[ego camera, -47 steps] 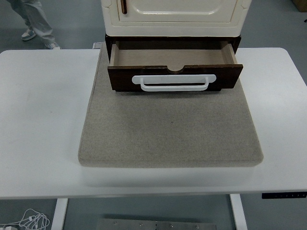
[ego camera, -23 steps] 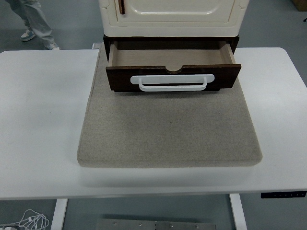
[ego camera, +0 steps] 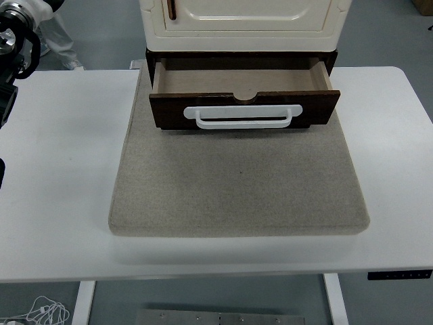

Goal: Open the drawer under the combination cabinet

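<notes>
The drawer (ego camera: pixel 243 91) sits at twelve o'clock on the white surface (ego camera: pixel 61 169), pulled out from under the cream cabinet (ego camera: pixel 243 24), so its bare wooden floor shows and the job looks done. Its white handle (ego camera: pixel 243 116) faces six o'clock, free of any grasp. The cabinet stands on a grey felt mat (ego camera: pixel 237 183), probably to stop it sliding. The left arm (ego camera: pixel 15 40) shows at ten o'clock; whether its fingers are wide or narrow I cannot tell.

The drawer (ego camera: pixel 244 107) shows dark, matt wood with a smooth white plastic handle (ego camera: pixel 243 116). The mat (ego camera: pixel 238 189) looks like rough grey felt; the table (ego camera: pixel 61 176) is smooth white.
</notes>
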